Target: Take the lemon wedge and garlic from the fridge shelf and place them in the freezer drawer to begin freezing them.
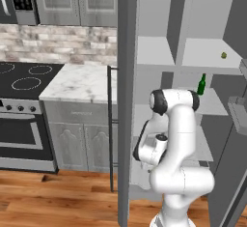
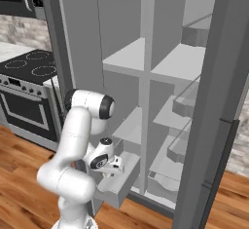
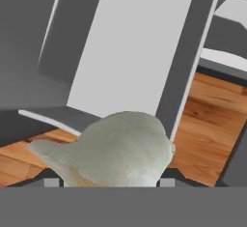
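- My arm is folded low in front of the open fridge, and in the right base view the claw hangs just above the pulled-out freezer drawer.
- From the hand camera I see the garlic, a pale off-white bulb, filling the space between the two fingertips; the claw is clamped on it, jaws held wide around the bulb.
- Beyond the garlic in that view lies the light grey floor of the freezer drawer, with its darker side wall running along it and wood flooring just past the wall.
- In the left base view the lemon wedge, a tiny yellow-green chunk, sits on an upper fridge shelf, toward the right side of that shelf and well apart from the arm.
- One shelf lower, a dark green bottle stands upright, just behind the arm's upper joint as I see it from the left.
- To the left of the fridge I see a marble worktop above grey cabinets, and beside it a black stove with ring burners and an oven door below.
- The fridge door stands open at the right of the right base view, its shelves projecting inward.
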